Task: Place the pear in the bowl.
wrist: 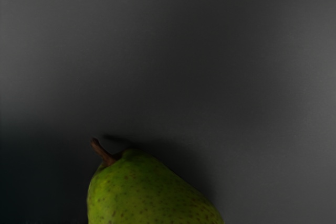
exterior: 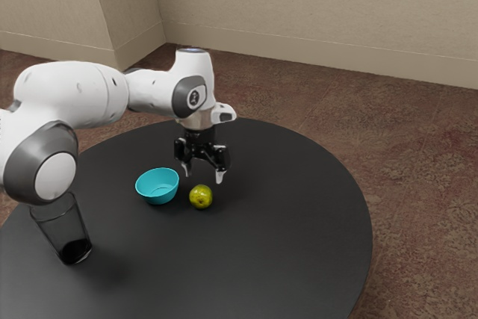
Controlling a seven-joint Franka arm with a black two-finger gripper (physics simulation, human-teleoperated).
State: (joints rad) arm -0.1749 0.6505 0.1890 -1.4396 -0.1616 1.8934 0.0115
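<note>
We judge the reach for the pear [exterior: 201,197] to be the step in hand: it lies on the table [exterior: 299,222] just beside the bowl [exterior: 157,197], toward the exterior view's right. Our gripper [exterior: 203,175] hangs higher than the bowl, on the pear's side of it, fingers apart and empty. Next we should centre over the fruit, lower around its body, then close.

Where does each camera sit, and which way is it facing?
Exterior view: beside the arm, looking down across the black table toward the wall; the arm and open gripper show.
Wrist view: on the arm's hand, facing down at the tabletop and the pear's stem end.
Shared: the pear and the tabletop.
</note>
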